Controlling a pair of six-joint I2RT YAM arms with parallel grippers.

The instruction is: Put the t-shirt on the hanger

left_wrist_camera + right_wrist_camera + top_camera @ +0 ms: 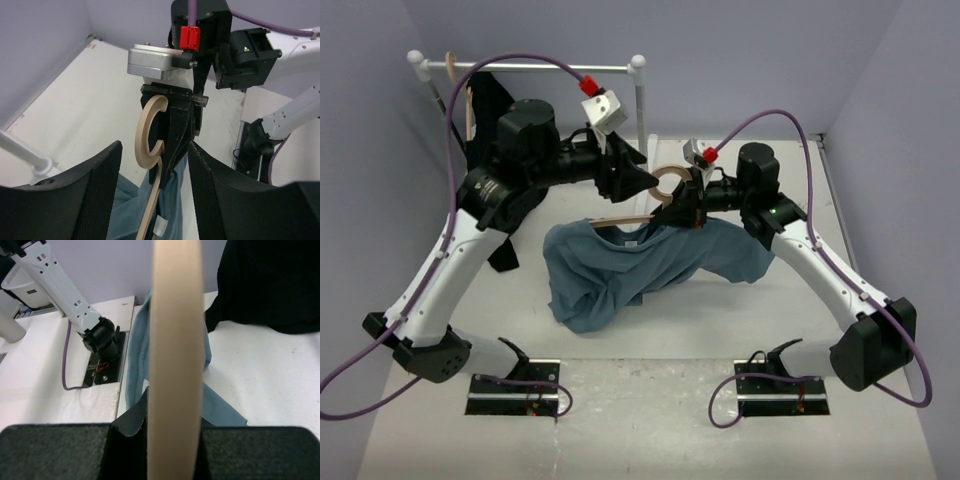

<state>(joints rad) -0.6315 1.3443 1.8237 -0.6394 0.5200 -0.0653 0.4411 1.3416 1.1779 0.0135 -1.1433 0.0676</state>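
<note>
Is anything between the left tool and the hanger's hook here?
Nothing visible does. The left tool, open, directly faces the hook of the hanger; the right tool clamps the hanger just below that hook.

Bright, even light falls from above, and the shadows are soft. In the right wrist view the hanger (177, 355) looks blurred up close.

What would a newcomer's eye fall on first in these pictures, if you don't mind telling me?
First, the pale wooden hanger, held up over the middle of the table by the right gripper, with the grey-blue t-shirt bunched below it and trailing onto the table. Next, the left gripper, jaws open, poised at the hanger's round hook. At the back left, a black garment hangs from a white rail.
</note>
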